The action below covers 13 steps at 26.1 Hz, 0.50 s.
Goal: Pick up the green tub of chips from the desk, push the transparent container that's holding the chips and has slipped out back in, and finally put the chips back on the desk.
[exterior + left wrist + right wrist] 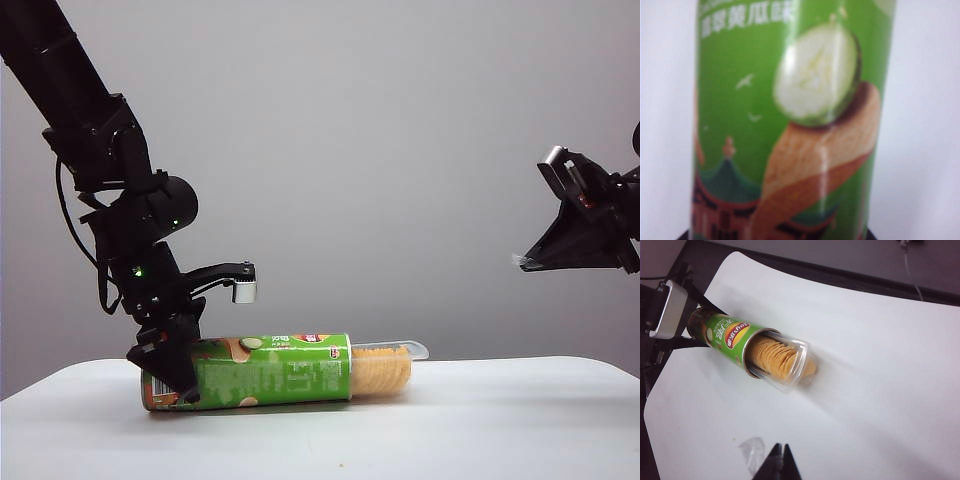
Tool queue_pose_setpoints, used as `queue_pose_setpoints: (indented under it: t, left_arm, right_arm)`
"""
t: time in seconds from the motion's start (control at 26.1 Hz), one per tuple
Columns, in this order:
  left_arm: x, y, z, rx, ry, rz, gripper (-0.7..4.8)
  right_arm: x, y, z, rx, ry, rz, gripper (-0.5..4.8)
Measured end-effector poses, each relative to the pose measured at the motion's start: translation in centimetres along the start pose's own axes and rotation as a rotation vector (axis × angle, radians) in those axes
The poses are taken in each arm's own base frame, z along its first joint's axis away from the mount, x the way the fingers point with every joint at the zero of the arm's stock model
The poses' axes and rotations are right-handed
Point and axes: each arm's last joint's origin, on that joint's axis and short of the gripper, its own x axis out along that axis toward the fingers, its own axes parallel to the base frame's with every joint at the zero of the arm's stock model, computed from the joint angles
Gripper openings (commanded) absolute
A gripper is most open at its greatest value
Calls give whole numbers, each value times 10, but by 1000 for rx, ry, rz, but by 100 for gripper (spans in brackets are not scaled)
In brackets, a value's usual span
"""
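Note:
The green tub of chips [270, 372] lies on its side on the white desk [500, 420]. The transparent container [395, 365] sticks out of the tub's right end, showing the stacked chips [380, 372]. My left gripper [172, 375] straddles the tub's left end, with a finger against each side. In the left wrist view the tub [790, 125] fills the frame. My right gripper [525, 262] hangs shut in the air far to the right, with a scrap of clear film at its tips. The right wrist view shows its shut tips [781, 447], the tub [727, 337], the container [785, 365] and the chips [775, 357].
A small clear scrap [752, 450] shows beside the right fingertips; it clings to them and doesn't lie on the desk. The left arm's silver camera block [667, 310] stands over the tub's middle. A dark floor borders the desk [880, 390].

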Motion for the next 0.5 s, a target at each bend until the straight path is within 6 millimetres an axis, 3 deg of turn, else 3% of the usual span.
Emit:
queue_pose_setpoints:
  t: [0.11, 0.19, 0.23, 0.34, 0.5]
  left_arm:
    - [0, 0, 0, 1, -1, 2, 269]
    - [-3, -2, 5, 10, 2, 5, 278]
    - [-8, -3, 10, 20, 3, 11, 278]
    - [-30, -5, 30, 60, -36, 59, 278]
    - [-42, -7, 41, 86, -62, 79, 278]
  right_arm:
    - [0, 0, 0, -2, 1, -5, -3]
    - [0, -1, 0, -3, 4, -26, 126]
    - [0, -1, 0, -1, 6, -30, 139]
    - [0, 0, 0, 31, -2, -3, 140]
    - [0, 2, 1, 45, -23, 78, 151]
